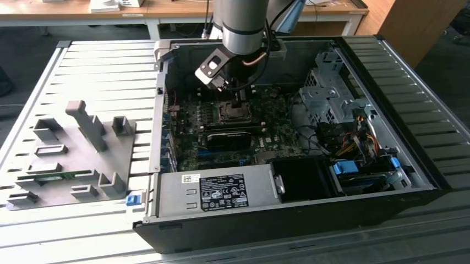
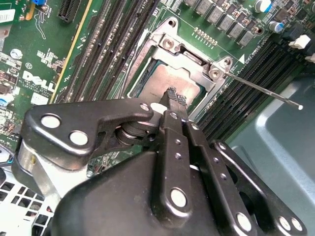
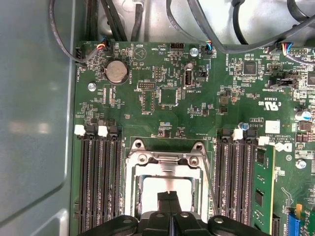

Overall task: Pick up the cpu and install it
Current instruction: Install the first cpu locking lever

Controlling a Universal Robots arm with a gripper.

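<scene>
The cpu (image 2: 173,78), a flat silvery-grey square, lies in the socket frame (image 2: 193,58) on the green motherboard inside the open computer case (image 1: 294,217). My gripper (image 2: 172,94) hangs right over it with its two black fingers pressed together and nothing visible between them. Its tip is at or just above the chip's top; contact cannot be told. In the first wrist view the cpu (image 3: 152,186) shows pale inside the metal frame, with the shut gripper (image 3: 170,196) across its middle. In the exterior view the gripper (image 1: 236,102) reaches down over the socket (image 1: 235,113).
The socket's thin lever rod (image 2: 266,91) sticks out sideways. Black memory slots (image 3: 101,182) flank the socket, with a green memory stick (image 3: 261,189) in one. Cables (image 1: 353,137) and a drive cage (image 1: 327,91) fill the case's right side. A grey fixture plate (image 1: 74,157) lies on the exterior view's left.
</scene>
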